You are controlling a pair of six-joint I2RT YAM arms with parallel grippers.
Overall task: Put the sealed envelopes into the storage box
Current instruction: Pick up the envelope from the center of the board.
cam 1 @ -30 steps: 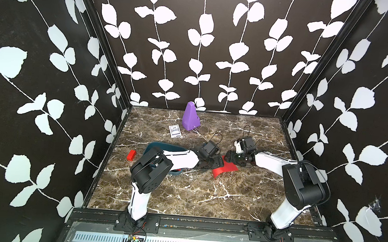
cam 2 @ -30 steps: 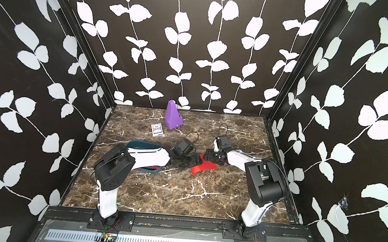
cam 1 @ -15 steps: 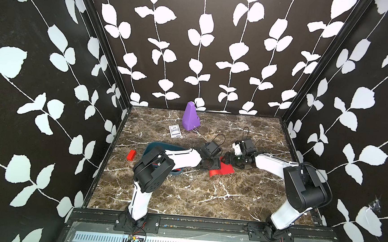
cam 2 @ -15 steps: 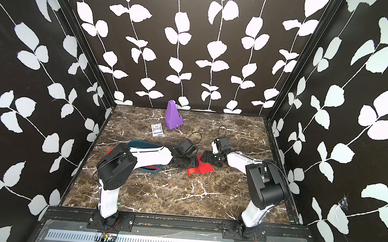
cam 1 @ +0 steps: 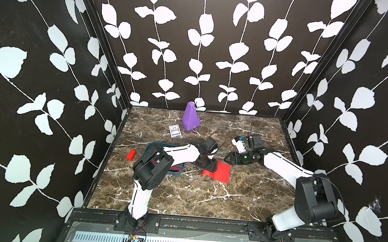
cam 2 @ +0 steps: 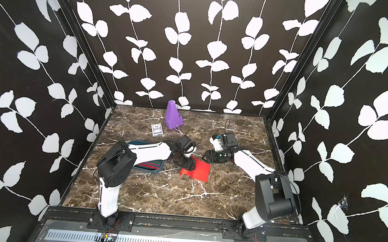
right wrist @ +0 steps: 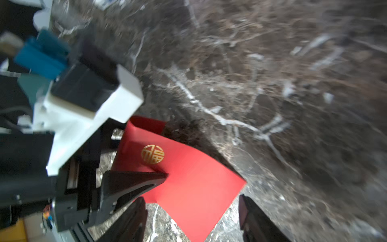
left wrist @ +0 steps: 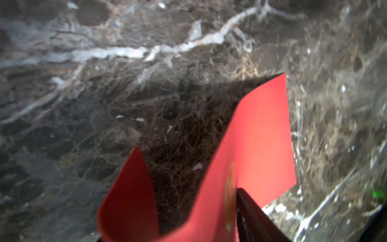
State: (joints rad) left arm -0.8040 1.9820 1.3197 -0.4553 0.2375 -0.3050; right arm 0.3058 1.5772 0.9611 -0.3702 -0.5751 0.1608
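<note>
A red envelope [cam 1: 219, 172] [cam 2: 199, 171] with a gold emblem [right wrist: 152, 154] lies mid-table, bowed upward at its left end. My left gripper [cam 1: 208, 165] [cam 2: 186, 165] is shut on that end. One of its fingers [left wrist: 249, 211] presses the paper, and the other is hidden behind the curl. My right gripper [cam 1: 229, 157] [right wrist: 192, 218] stands open just right of the envelope, clear of it. The teal storage box [cam 1: 180, 169] [cam 2: 158, 169] sits under my left arm with red and navy envelopes [cam 1: 162, 165] inside.
A purple pyramid [cam 1: 189, 116] stands at the back of the marble table. A small white card pack [cam 1: 174, 131] lies beside it. A small red block [cam 1: 131, 155] lies left of the box. Black leaf-patterned walls close in three sides.
My left jaws have narrowed onto the red envelope, which now lies lower and slightly further left. My right gripper has drawn back a little from the envelope's right edge.
</note>
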